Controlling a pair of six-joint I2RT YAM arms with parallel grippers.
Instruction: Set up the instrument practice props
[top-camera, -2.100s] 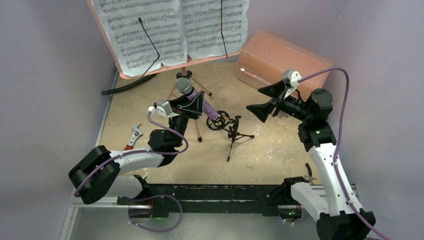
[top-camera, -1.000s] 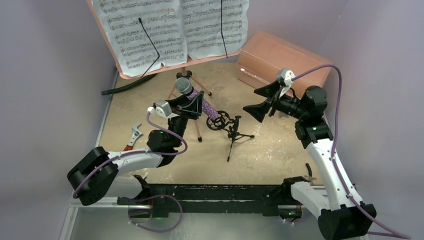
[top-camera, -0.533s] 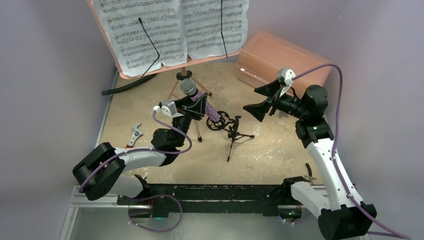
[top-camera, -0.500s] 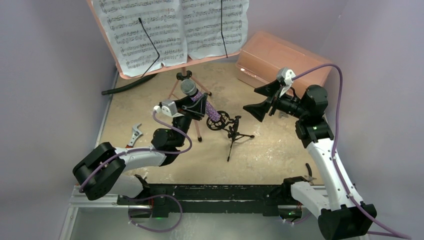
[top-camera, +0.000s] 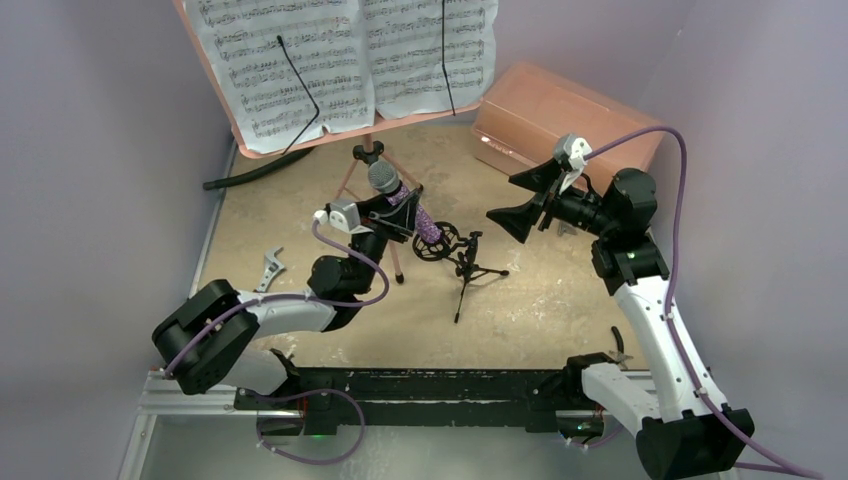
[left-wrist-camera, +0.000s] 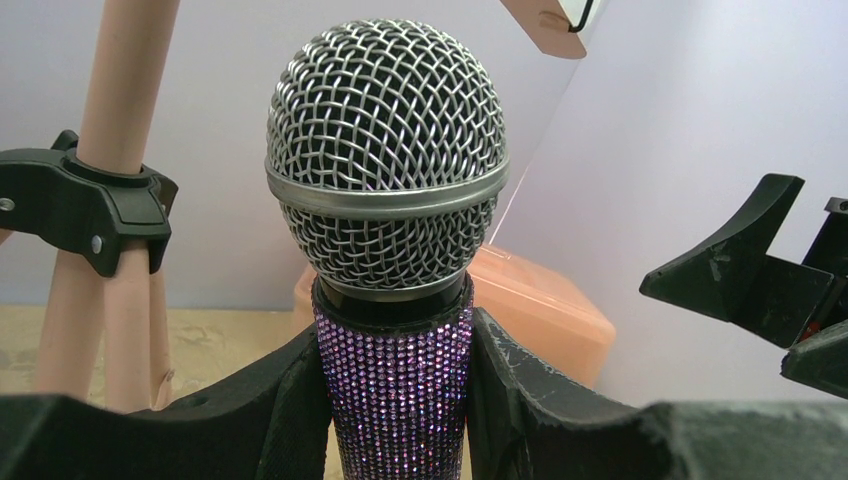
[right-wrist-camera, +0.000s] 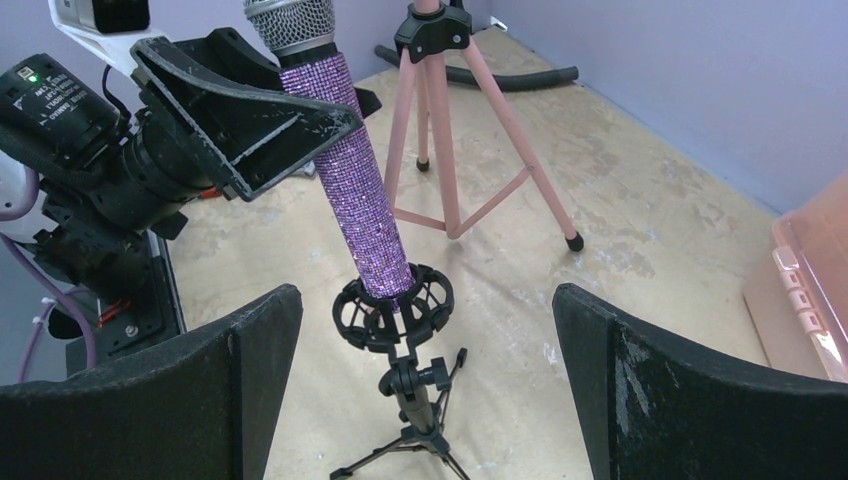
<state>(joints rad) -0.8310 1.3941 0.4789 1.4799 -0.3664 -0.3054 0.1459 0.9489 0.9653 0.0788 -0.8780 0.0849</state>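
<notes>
Near the arm bases the sandy table (top-camera: 540, 310) has open room. A wrench (top-camera: 268, 270) lies by the left edge. In the middle stands the small black mic stand (right-wrist-camera: 405, 378). The purple microphone (left-wrist-camera: 395, 390) leans with its bottom end in the stand's ring (right-wrist-camera: 348, 312). The left gripper (top-camera: 398, 212) squeezes it just under the mesh head. The right gripper (top-camera: 500, 198) hangs close by, jaws wide apart, holding nothing. Just behind stands the pink music stand (left-wrist-camera: 125, 70). The music pages (top-camera: 300, 60) and salmon box (top-camera: 560, 115) are at the back.
</notes>
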